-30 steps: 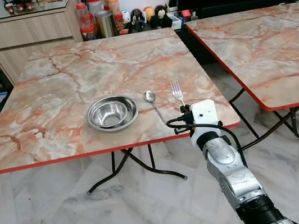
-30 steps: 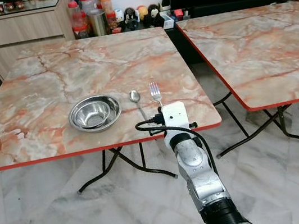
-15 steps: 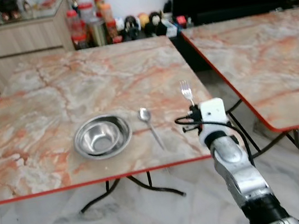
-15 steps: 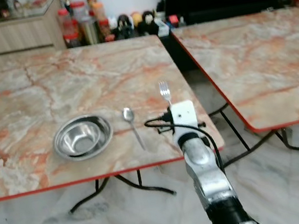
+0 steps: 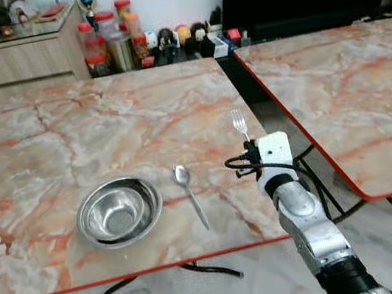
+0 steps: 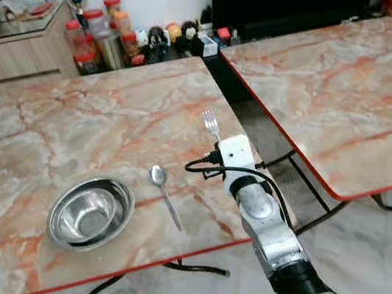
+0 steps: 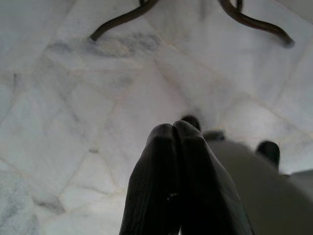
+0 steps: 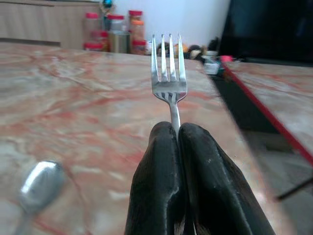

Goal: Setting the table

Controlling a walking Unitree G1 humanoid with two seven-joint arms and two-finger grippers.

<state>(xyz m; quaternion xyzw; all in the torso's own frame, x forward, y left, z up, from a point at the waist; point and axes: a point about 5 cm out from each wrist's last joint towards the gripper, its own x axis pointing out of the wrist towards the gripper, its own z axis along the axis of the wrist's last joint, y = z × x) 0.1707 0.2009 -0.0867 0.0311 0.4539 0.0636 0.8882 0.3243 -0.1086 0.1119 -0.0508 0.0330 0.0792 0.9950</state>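
Bench: marble-patterned top with a red edge, on black folding legs; a second bench of the same pattern stands just beside it on the robot's right.

Bowl: steel, upright, near the front edge of the first bench.

Spoon: lies flat just to the right of the bowl, apart from it, handle toward the front edge.

Fork: held by its handle, tines up and pointing away from the robot, above the right front part of the first bench, to the right of the spoon.

Right gripper: fingers pressed together on the fork handle.

Left gripper: hangs low over the pale tiled floor, fingers apparently closed on nothing, though the view is dim.

Background: jars and a wooden cabinet beyond the first bench.
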